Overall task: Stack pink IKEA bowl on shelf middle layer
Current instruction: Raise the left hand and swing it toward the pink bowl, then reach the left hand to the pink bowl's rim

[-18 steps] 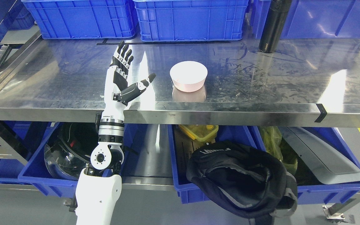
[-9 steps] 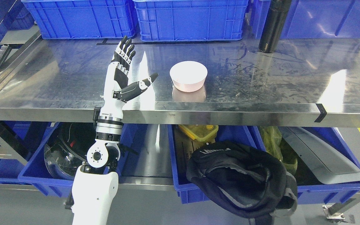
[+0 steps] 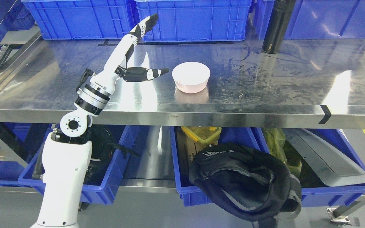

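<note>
One pink bowl (image 3: 191,77), round, smooth and right side up, sits mid-shelf on scratched, glossy steel (image 3: 265,91). The left hand (image 3: 128,57) hangs just beside it with fingers spread, the thumb nearly at the rim, holding nothing. A sideways nudge could send the slick bowl skating across the metal instead of being gripped.

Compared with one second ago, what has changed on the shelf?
The left hand reached farther over the shelf and tilted right, thumb now pointing at the pink bowl without touching it. Its fingers remain spread, holding nothing. The bowl and the black bottle stayed put.
</note>
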